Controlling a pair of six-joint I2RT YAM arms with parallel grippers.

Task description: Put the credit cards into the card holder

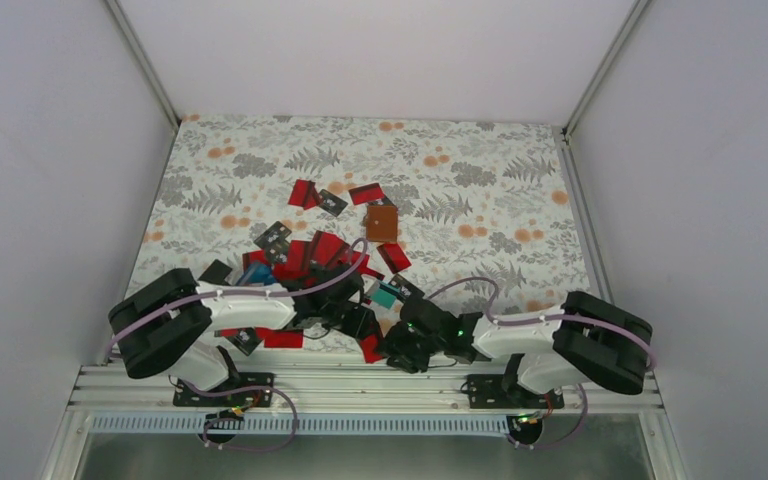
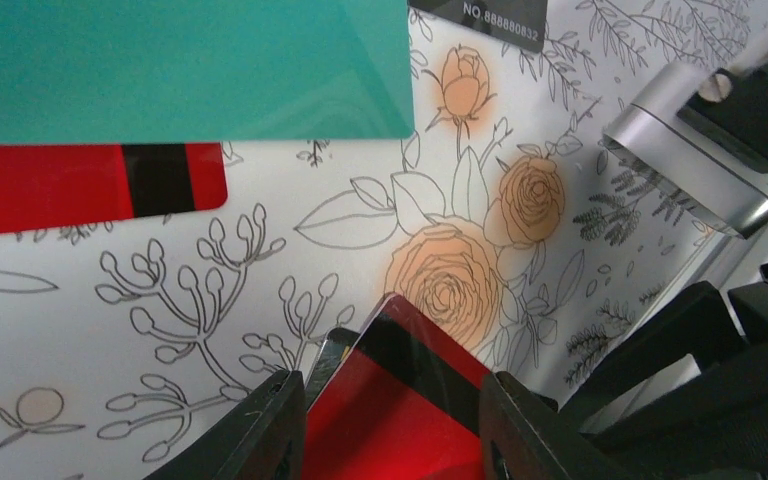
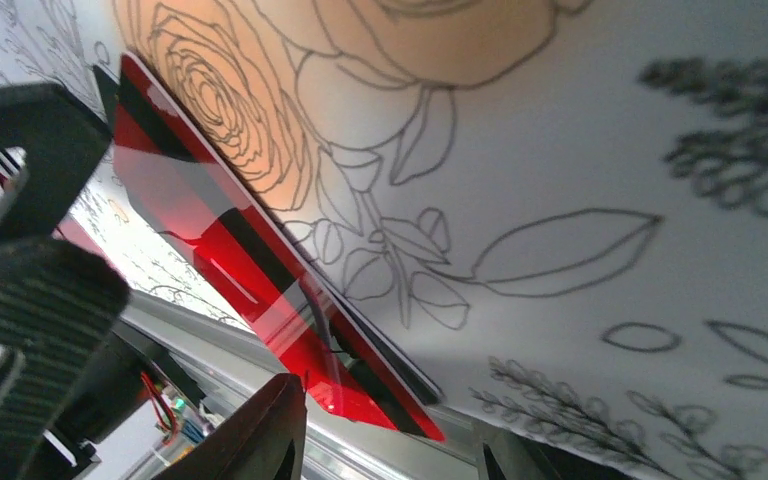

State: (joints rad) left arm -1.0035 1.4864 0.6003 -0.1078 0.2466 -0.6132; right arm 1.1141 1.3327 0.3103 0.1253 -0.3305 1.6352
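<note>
Left hand (image 2: 390,395): narrow, a red card's corner sits askew between its fingers.
Right hand (image 3: 390,430): narrow; a red card's end sits between its fingers, grip cannot be told.
Cards (image 1: 300,255): scattered on the counter (image 1: 480,170) before both arms.
Card holder (image 1: 381,224): beyond the pile, well apart from both hands.

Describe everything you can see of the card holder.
The card holder is a small, brown, roughly square wallet that looks like leather. It lies flat and apparently closed on the floral tablecloth, just beyond the heap of credit cards, near the table's middle. A red card lies close behind it; whether they touch is too small to tell. Only the top view shows it.
</note>
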